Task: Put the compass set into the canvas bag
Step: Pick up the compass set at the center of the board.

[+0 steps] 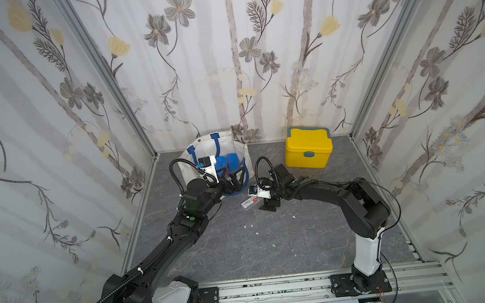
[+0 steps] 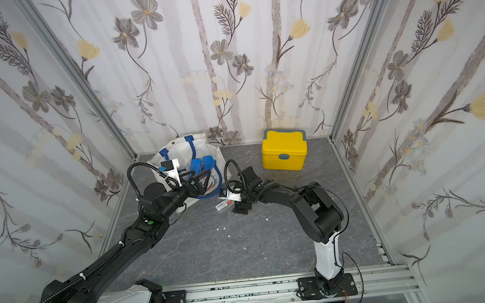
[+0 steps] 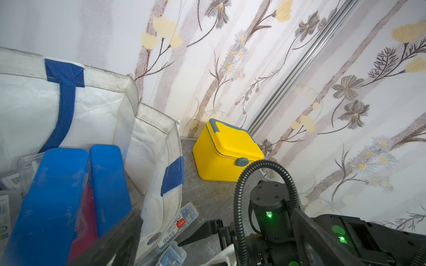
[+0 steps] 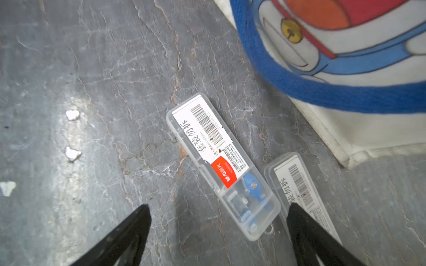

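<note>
In a top view: compass set (image 1: 250, 202) lies on desk (image 1: 244, 249), just beside canvas bag (image 1: 206, 148).
Left wrist: left pincer (image 3: 215, 214) released, astride bag wall, likely propping mouth open.
Right wrist: right pincer (image 4: 218, 205) released, straddling the set, poised for pickup.

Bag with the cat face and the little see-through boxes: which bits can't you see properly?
- Canvas bag: in the right wrist view the picture's edge cuts off most of the cat face.
- Second clear case: same view, a finger of the right pincer covers one end.
- Inside the bag: in the left wrist view the blue cases hide what lies beneath.
- Compass set label: too small to read in both top views.
</note>
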